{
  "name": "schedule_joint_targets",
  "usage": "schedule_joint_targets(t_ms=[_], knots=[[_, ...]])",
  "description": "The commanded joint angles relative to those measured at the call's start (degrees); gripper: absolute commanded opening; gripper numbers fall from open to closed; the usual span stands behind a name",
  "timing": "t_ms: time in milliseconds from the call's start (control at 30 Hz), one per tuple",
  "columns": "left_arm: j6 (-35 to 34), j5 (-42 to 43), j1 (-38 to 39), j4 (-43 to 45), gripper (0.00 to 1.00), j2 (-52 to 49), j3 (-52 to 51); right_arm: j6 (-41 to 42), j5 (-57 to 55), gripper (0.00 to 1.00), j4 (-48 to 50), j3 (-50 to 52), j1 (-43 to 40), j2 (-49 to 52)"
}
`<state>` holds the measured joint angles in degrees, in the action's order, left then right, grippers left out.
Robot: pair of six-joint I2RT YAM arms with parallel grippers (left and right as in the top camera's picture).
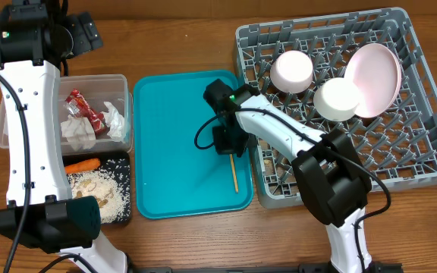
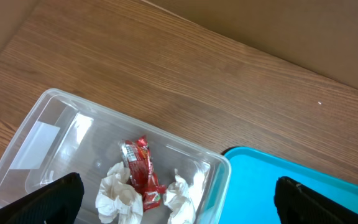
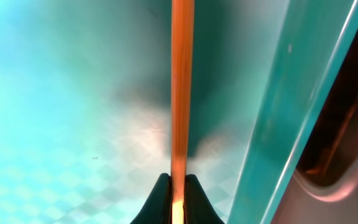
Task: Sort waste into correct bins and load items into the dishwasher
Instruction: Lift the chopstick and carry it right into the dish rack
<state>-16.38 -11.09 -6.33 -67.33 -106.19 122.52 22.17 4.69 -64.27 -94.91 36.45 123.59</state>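
Note:
My right gripper (image 1: 230, 145) is over the teal tray (image 1: 165, 129) and shut on the thin wooden stick (image 1: 234, 173), whose free end points to the tray's front right. In the right wrist view the stick (image 3: 180, 87) runs straight up from between the closed fingers (image 3: 178, 198). My left gripper (image 2: 176, 205) is open above the clear tub (image 1: 7, 121), which holds crumpled napkins (image 1: 78, 130) and the red wrapper (image 1: 82, 106). They also show in the left wrist view: napkins (image 2: 120, 196), wrapper (image 2: 143, 171). The black tray (image 1: 124, 163) holds the carrot (image 1: 82, 163) and crumbs (image 1: 101, 191).
The grey rack (image 1: 400, 178) at the right holds two upturned white bowls (image 1: 291, 71) (image 1: 337, 99) and a pink plate (image 1: 375, 78) leaning on its edge. The left arm's white link (image 1: 29, 136) crosses over the tub and black tray.

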Motion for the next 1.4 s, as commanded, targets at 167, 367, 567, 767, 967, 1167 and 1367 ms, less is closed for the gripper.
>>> schedule_joint_targets(t_ms=[167, 367, 567, 767, 967, 1167, 1367], knots=[[-0.52, 0.46, 0.02, 0.07, 1.0, 0.87, 1.38, -6.45, 2.25, 0.04, -1.73, -2.78, -1.57, -13.42], [-0.52, 0.46, 0.02, 0.07, 1.0, 0.87, 1.38, -8.96, 0.31, 0.04, -2.32, -2.78, -6.95, -18.64], [-0.52, 0.46, 0.02, 0.07, 1.0, 0.87, 1.38, -11.28, -0.09, 0.04, -2.32, -2.54, -14.73, -18.69], [-0.52, 0.46, 0.02, 0.07, 1.0, 0.87, 1.38, -18.93, -0.15, 0.04, -2.49, -2.4, -19.39, -18.08], [-0.52, 0.46, 0.02, 0.07, 1.0, 0.87, 1.38, -22.32, -0.13, 0.04, 1.11, 1.99, -21.7, -18.03], [-0.52, 0.46, 0.02, 0.07, 1.0, 0.87, 1.38, -22.69, -1.14, 0.04, 4.85, 4.63, -21.73, -18.03], [-0.52, 0.46, 0.02, 0.07, 1.0, 0.87, 1.38, -22.67, -2.25, 0.04, 6.01, 5.73, -21.75, -18.01]])
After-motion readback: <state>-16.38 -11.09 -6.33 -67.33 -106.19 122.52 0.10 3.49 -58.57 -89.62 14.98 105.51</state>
